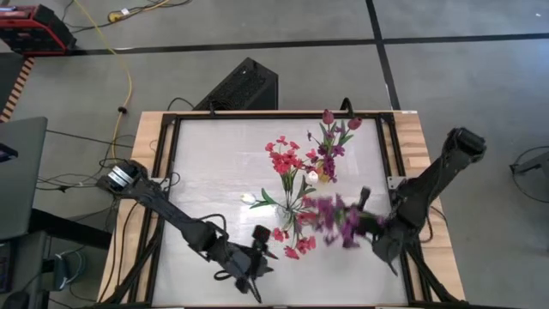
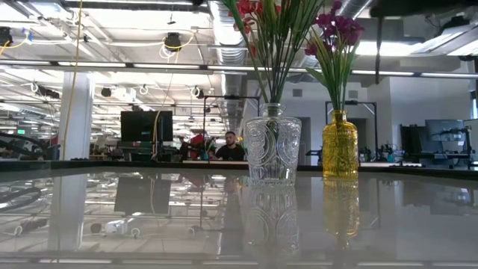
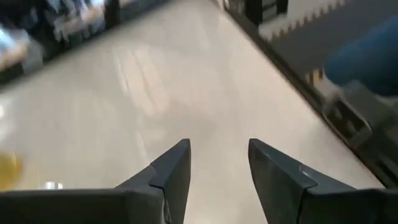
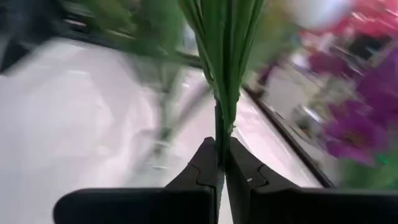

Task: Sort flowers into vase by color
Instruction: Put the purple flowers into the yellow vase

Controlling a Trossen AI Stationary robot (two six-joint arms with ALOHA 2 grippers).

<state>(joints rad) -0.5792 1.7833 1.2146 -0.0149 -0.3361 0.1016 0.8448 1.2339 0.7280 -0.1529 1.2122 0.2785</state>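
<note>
The right gripper is clamping the green stalk of a purple flower, holding it above the table just right of the clear vase of red flowers. The left gripper is hanging near the table's front edge, fingers apart and holding nothing.

Left arm extends along the table's near edge with its left gripper empty and fingers spread apart, while the right gripper, reaching inward from the right side, is clamped tight.
</note>
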